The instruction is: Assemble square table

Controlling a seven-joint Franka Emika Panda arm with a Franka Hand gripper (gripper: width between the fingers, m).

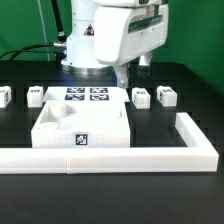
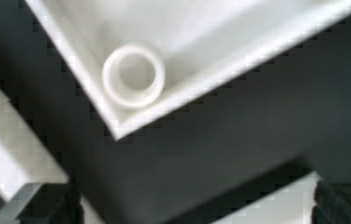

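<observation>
The fingers [image 1: 122,76] hang wide and empty near the tabletop's [image 1: 60,128] holed corner; the L-shaped barrier [image 1: 120,157] lines its front; legs [image 1: 141,97] flank the marker board [image 1: 86,95].

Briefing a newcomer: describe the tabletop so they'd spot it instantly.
Find the long white L-shaped barrier nearest the camera. The tabletop sits just behind it. Unlike the small block legs and the flat marker board beyond, it is a large raised square tray.
</observation>
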